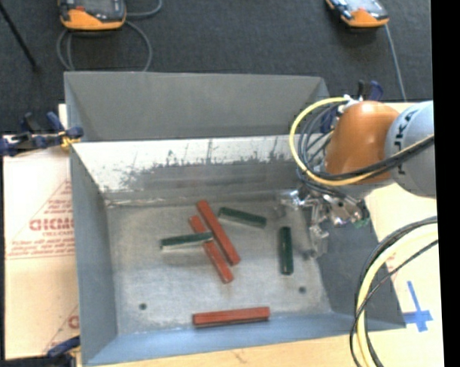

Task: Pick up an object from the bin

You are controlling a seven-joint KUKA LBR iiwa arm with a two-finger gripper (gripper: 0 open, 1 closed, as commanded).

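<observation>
My gripper (316, 230) hangs at the bin's right side, above the floor near the right wall. Just left of it a dark green bar (285, 250) lies upright in the picture on the bin floor, apart from the fingers. A second dark green bar (242, 216) lies further left, slanted, near the back. Nothing shows between the fingers.
Two red-brown bars (218, 232) lie side by side in the middle with a green bar's end at the left one. Another red-brown bar (231, 317) rests along the front wall. The arm with its orange cover and cables reaches in over the right rim.
</observation>
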